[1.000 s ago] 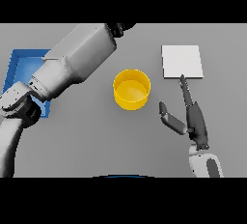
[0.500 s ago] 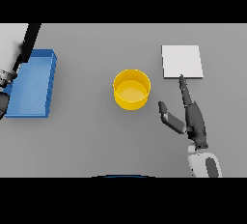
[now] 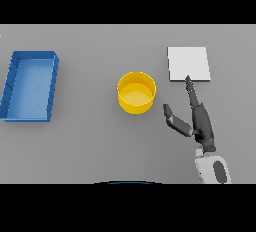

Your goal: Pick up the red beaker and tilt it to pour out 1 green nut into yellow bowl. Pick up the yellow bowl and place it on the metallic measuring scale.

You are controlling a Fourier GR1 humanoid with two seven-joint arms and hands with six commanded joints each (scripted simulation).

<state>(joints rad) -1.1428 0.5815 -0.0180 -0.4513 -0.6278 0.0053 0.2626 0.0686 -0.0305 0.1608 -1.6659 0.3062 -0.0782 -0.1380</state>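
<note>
Right hand (image 3: 202, 123) sits nearest, by the bench's (image 3: 90, 146) near edge toward the right side, wrist coming up from the lower right. Fingers (image 3: 192, 92) straight and stretched away from the robot, thumb (image 3: 174, 118) splayed wide to the left, so the hand is spread wide and holds nothing. Fingertips reach the near edge of the measuring scale (image 3: 188, 64); cannot tell whether they touch it or hover just above. Palm rests or hovers over bare bench, contact unclear.

Yellow bowl (image 3: 136, 92) stands upright around the middle of the bench, just left of the thumb with a clear gap between, not touched by anything. Interior looks plain yellow; cannot tell whether a nut lies inside. Bowl is left of the scale and apart from it, not on it.

Blue tray (image 3: 12, 83) lies along the left edge of the bench, long side running near to far, well apart from the bowl. Shallow walls, floor of it shows plain blue.

Measuring scale is a flat pale square toward the far right part of the bench, lying flat, nothing standing on its plate. Red beaker shows nowhere in this view. Left hand not visible either.
</note>
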